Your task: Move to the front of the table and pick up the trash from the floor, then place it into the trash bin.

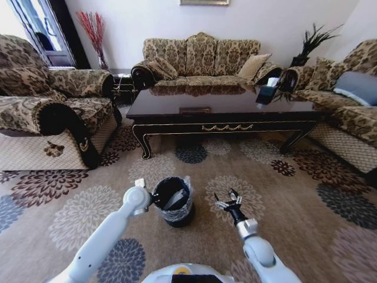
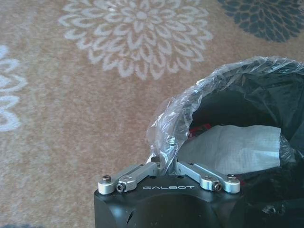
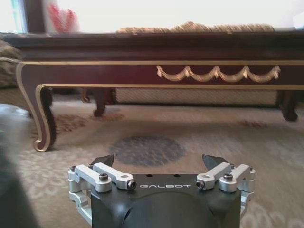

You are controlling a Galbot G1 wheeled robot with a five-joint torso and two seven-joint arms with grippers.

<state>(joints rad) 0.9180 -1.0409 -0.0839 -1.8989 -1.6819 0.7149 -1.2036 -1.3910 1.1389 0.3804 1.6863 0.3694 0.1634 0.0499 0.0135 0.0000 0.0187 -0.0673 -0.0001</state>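
1 table (image 1: pixel 224 109), 1 bin (image 1: pixel 175 202), 2 hands, 3 sofas.

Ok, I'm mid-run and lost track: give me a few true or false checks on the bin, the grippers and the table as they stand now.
1. The trash bin stands on the floor in front of the table. True.
2. The bin is empty. False: a flat white piece lies inside it, with something red beside it.
3. The left gripper has its jaws closed at the bin's plastic-lined rim. True.
4. The right gripper is clamped on a bottle. False: its jaws are open and hold nothing.
5. The right gripper hangs over the tabletop. False: it is low over the carpet, beside the bin.
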